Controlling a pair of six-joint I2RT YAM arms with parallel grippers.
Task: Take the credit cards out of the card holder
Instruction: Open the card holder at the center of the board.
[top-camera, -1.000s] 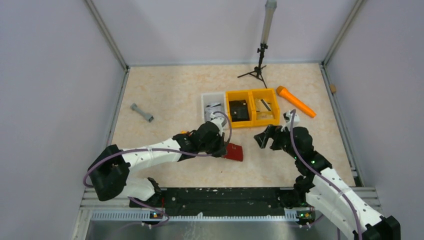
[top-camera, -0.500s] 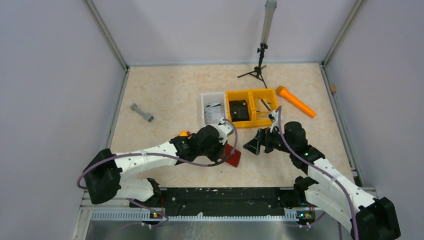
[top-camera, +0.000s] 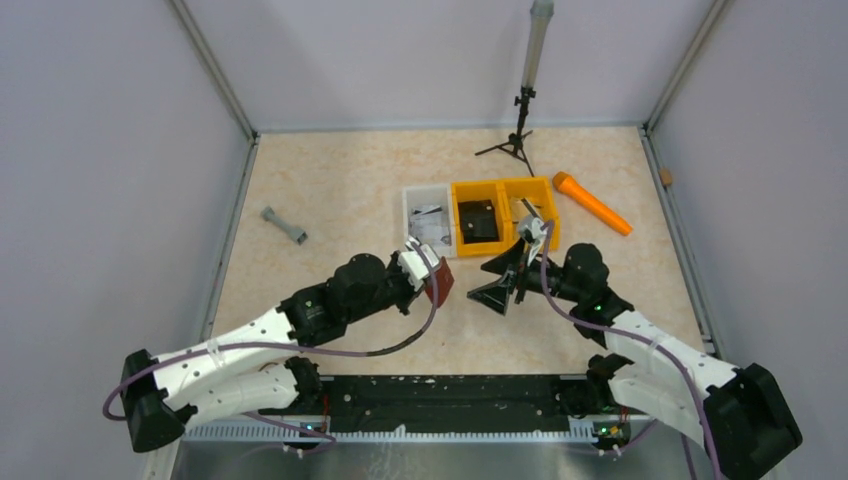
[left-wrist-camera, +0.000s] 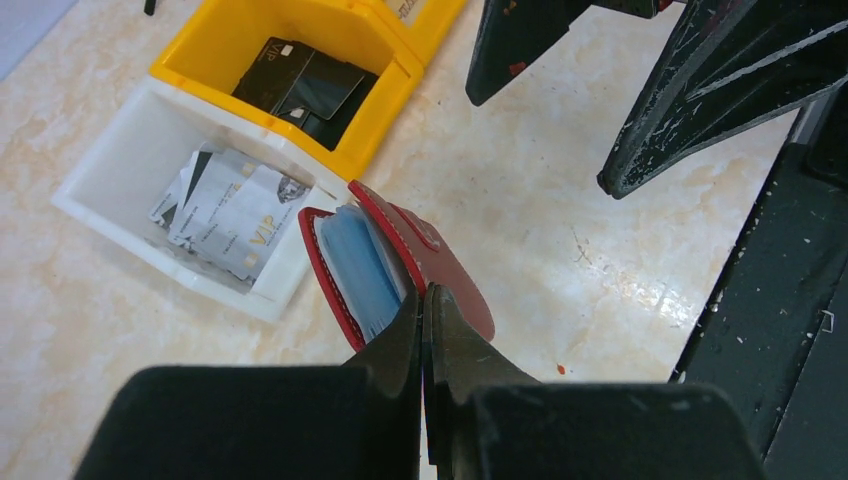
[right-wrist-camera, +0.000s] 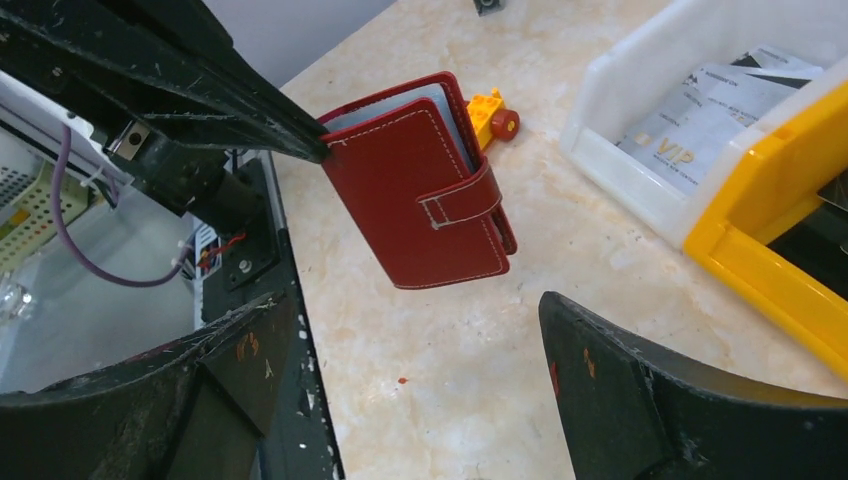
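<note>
My left gripper (top-camera: 428, 278) is shut on the edge of the dark red card holder (top-camera: 440, 283) and holds it upright above the table. In the left wrist view the holder (left-wrist-camera: 440, 262) gapes slightly, showing bluish-grey inner pockets (left-wrist-camera: 360, 265) past my shut left gripper (left-wrist-camera: 423, 298). In the right wrist view the holder (right-wrist-camera: 420, 200) hangs with its strap tab (right-wrist-camera: 465, 207) fastened. My right gripper (top-camera: 497, 285) is open wide and faces the holder without touching it; it also shows in its own view (right-wrist-camera: 418, 305). Pale credit cards (top-camera: 430, 222) lie in the white bin.
A white bin (top-camera: 410, 215) and a yellow two-part bin (top-camera: 500, 183) holding black cards (top-camera: 478, 220) stand just beyond the grippers. A red-and-yellow toy block (right-wrist-camera: 490, 110) lies behind the holder. An orange tool (top-camera: 592, 202), a small tripod (top-camera: 515, 140) and a grey dumbbell-shaped part (top-camera: 284, 225) lie farther off.
My left gripper has lifted the card holder off the table and turned it upright. My right gripper has swung left toward it, with its jaws open.
</note>
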